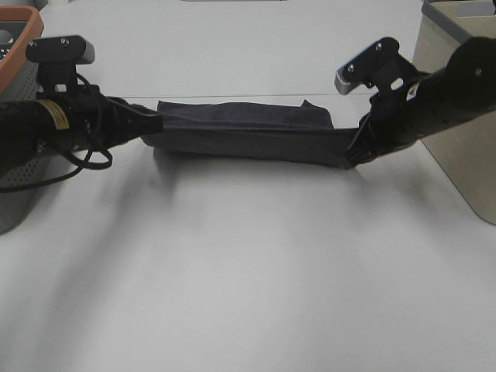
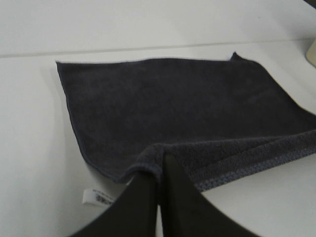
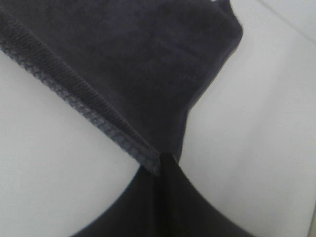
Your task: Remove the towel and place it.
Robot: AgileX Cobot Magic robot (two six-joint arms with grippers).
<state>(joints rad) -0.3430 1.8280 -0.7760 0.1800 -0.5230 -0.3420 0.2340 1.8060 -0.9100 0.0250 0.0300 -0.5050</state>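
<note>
Towel (image 1: 248, 128) stretched between left jaws and right jaws; white table (image 1: 248, 294) beneath.

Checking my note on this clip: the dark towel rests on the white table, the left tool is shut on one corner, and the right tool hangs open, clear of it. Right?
One slip: the right tool is not open or clear; the right wrist view shows it shut on the other corner of the towel. The left tool and the white table are as noted.

Bright even light, soft shadows, slightly blurred closeups.
</note>
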